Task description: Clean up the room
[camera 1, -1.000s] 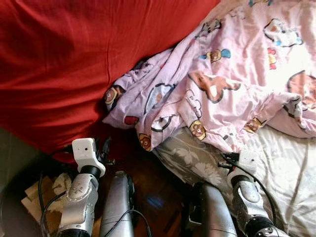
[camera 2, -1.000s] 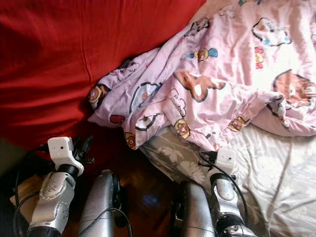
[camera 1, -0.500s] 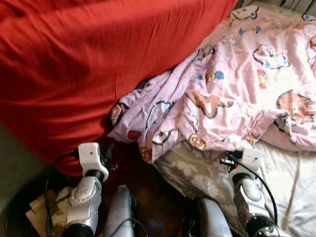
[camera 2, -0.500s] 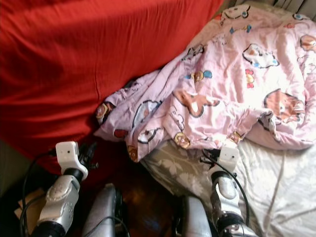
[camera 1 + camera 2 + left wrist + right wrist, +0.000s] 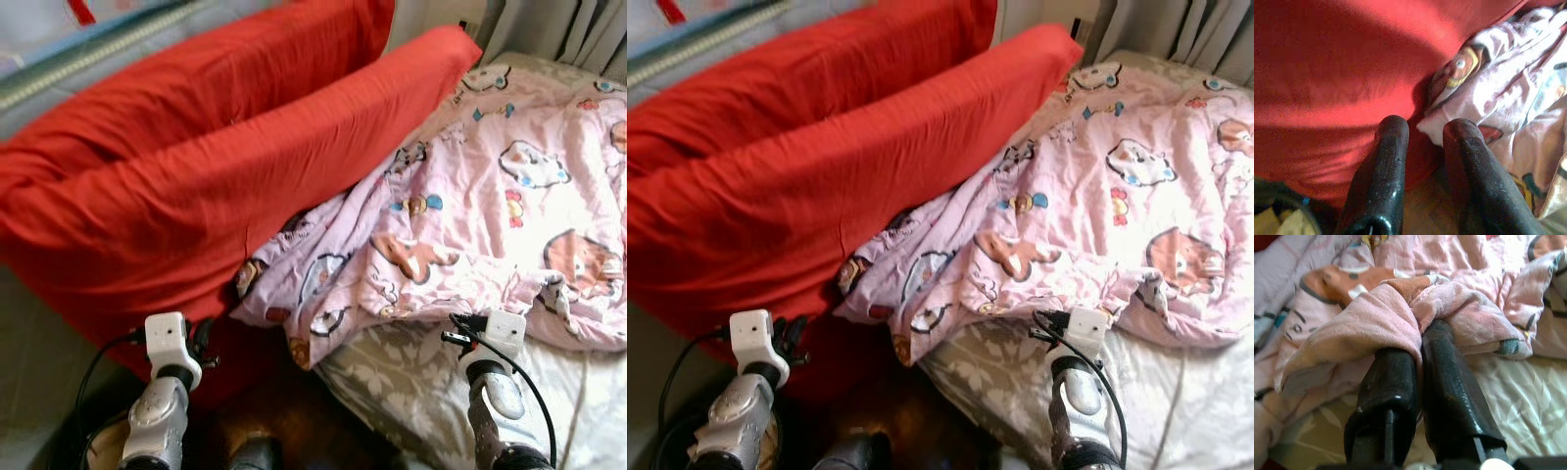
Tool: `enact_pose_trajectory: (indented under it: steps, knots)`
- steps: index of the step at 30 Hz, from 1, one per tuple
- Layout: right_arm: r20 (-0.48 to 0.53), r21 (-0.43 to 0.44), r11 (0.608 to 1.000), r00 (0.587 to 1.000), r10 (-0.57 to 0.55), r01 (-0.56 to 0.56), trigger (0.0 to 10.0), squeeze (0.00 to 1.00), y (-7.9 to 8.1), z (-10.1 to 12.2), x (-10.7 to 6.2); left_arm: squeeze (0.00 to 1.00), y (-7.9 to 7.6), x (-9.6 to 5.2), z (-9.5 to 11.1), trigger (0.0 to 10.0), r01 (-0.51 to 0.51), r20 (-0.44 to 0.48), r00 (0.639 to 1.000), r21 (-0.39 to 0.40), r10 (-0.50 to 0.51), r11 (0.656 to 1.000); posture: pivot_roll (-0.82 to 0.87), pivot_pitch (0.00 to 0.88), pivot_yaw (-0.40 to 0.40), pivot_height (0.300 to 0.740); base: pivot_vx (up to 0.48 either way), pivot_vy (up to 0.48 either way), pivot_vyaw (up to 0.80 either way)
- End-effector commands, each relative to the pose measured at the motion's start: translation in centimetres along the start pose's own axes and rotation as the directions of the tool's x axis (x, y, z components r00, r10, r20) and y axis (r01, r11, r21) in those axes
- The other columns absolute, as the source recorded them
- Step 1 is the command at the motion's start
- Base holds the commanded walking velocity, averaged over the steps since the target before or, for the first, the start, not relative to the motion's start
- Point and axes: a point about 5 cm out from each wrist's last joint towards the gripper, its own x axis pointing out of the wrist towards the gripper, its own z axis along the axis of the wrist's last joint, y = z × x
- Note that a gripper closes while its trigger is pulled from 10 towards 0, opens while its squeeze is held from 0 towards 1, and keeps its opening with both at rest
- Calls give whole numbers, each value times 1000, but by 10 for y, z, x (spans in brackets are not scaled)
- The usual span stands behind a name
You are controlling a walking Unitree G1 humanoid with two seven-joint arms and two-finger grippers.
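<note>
**Right gripper pinching the quilt's edge**

Since a second ago the head camera has tilted up, so the top of the folded red cushion and the curtains beyond the bed have come into sight; the pink quilt's near edge has lifted a little with the right gripper.

The right gripper (image 5: 1418, 340) sits at the near edge of the pink cartoon-print quilt (image 5: 490, 196), its two black fingers (image 5: 1449, 382) pressed together with a fold of the pink cloth caught between their tips. That fold drapes over both fingertips. The quilt lies crumpled across the bed, over a pale floral sheet (image 5: 411, 392), and its far-left part runs up against the front half of the red cushion (image 5: 225, 186). The cushion's other half (image 5: 196, 78) stands behind the first.

The left gripper (image 5: 1422, 129) hovers low beside the cushion's lower edge, its fingers (image 5: 1386, 171) slightly parted and holding nothing, pointing toward the corner of the quilt. Grey curtains (image 5: 578, 29) hang at the back right.
</note>
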Motion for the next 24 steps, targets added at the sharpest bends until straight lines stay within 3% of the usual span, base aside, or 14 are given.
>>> enact_pose_trajectory:
  steps: [1,9,12,19,24]
  knots:
    - [-9,-1,1000,1000,-8,8,10000,0,-3,-4,-3,0,7,-9,-19,10000,-28,-78,997,-8,27,1000,54,126,17,740,0,0,0]
    - [-20,3,1000,1000,-17,17,10000,0,1,-8,-4,0,17,-21,-44,10000,-63,-211,975,8,63,998,59,97,26,740,0,0,0]
    - [-36,-1,1000,999,-7,7,10000,0,5,-14,-7,0,21,-34,-65,10000,-57,-332,941,42,68,997,59,87,31,740,0,0,0]
    - [-48,-11,1000,999,-2,2,10000,0,7,-18,-9,0,23,-52,-88,10000,-73,-431,898,56,90,996,43,75,33,740,0,0,0]
    - [-45,-11,1000,999,-16,16,10000,0,5,-18,-10,0,20,-56,-93,10000,-71,-443,893,47,84,996,48,71,32,740,0,0,0]
